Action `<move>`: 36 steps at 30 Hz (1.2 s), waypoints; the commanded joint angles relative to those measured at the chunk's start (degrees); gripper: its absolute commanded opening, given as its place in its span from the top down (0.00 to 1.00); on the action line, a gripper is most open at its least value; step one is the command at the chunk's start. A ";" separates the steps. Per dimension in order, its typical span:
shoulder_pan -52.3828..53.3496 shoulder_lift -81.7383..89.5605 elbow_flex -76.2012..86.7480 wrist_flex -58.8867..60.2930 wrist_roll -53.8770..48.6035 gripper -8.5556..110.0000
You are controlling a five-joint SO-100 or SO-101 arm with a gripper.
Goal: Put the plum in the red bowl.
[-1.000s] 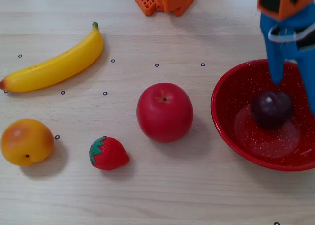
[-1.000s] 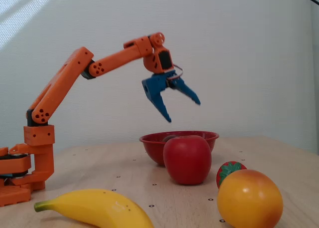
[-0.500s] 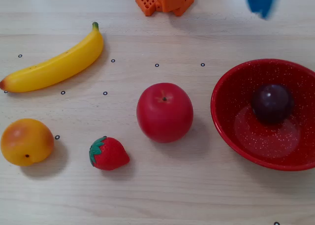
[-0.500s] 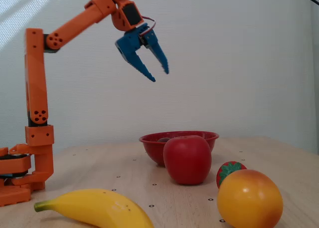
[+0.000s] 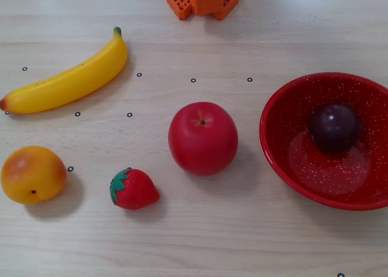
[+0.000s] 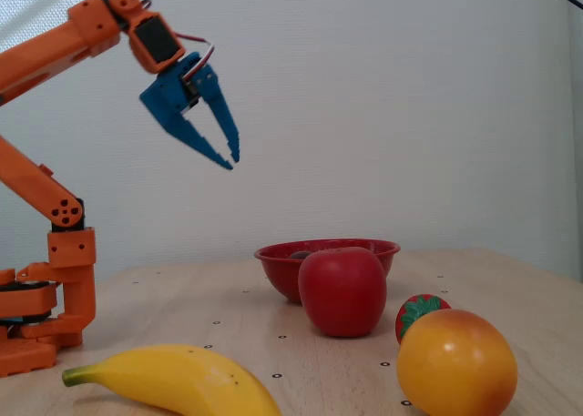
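Note:
The dark purple plum [image 5: 334,127] lies inside the red speckled bowl [image 5: 285,156] at the right of a fixed view from above. In a fixed view from the side, the bowl [image 6: 278,266] stands behind the apple, and only a dark sliver of the plum [image 6: 301,254] shows over its rim. The blue gripper [image 6: 231,161] hangs high in the air on the orange arm, well left of and above the bowl. Its jaws are nearly together and hold nothing.
A red apple [image 5: 202,138], a strawberry [image 5: 133,189], an orange peach-like fruit [image 5: 32,174] and a banana [image 5: 70,80] lie on the wooden table left of the bowl. The arm's orange base [image 5: 202,1] is at the top edge, and at the left in the side view [image 6: 41,316].

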 commanded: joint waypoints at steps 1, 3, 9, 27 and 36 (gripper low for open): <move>-3.78 8.53 5.98 -4.57 2.90 0.93; -6.15 15.21 13.27 -7.21 4.13 0.93; -11.87 31.20 28.48 -9.23 6.59 0.93; -17.93 50.19 61.61 -36.65 8.96 0.93; -18.11 51.68 72.42 -42.89 8.09 0.93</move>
